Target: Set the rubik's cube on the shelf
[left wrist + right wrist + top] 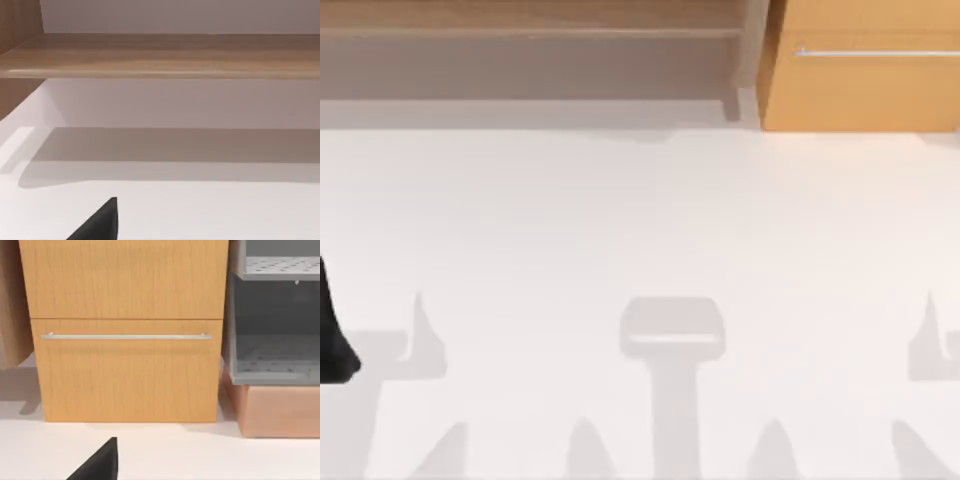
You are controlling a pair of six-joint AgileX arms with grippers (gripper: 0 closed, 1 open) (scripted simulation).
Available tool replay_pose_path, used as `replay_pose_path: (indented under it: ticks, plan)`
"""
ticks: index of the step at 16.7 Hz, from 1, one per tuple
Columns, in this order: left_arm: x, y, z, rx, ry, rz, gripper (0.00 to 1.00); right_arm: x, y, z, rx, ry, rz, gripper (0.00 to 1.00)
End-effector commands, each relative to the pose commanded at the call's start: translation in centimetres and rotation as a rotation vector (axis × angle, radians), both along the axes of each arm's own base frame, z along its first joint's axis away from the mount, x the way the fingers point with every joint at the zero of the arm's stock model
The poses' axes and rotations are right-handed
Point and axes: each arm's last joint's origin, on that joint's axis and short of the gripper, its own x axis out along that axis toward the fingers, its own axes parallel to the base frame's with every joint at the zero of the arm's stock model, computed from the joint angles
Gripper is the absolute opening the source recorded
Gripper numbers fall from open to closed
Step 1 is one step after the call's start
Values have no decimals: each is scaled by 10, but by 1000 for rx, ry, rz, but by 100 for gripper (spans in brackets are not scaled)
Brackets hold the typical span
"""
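At the far edge of the bench (640, 220), toward 11 o'clock in the top view, the shelf (520, 30) runs long and low, ending in its upright post (748, 60), with the orange drawer (860, 90) just beside it at 1 o'clock. The left arm (332, 340) sits at the 9 o'clock edge. The left hand (97, 224) faces the shelf board, while the right hand (97, 464) faces the drawer and its silver handle (125, 336). I cannot tell whether either hand is apart or together, nor where the rubik's cube lies. That is probably the first risk: a reach begun before the cube is found would close on nothing. Later, a hand coming in low could likely strike the board's front edge. The cube, let go too near that edge, might tip back onto the bench. Working from the right invites confusion with the drawer, or a knock against the post.
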Motion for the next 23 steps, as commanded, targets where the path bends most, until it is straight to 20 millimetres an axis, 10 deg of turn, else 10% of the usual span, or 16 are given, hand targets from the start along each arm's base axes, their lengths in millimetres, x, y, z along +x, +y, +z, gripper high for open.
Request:
replay_pose_path:
  ticks: [11,16,23]
  plan:
    - [0,0,0,0,0,0,100,35,0,61,-414,-36,-15,100]
    - [0,0,0,0,0,0,100,117,9,88,-824,-35,10,100]
    - [0,0,0,0,0,0,100,238,33,46,-1270,-49,-9,100]
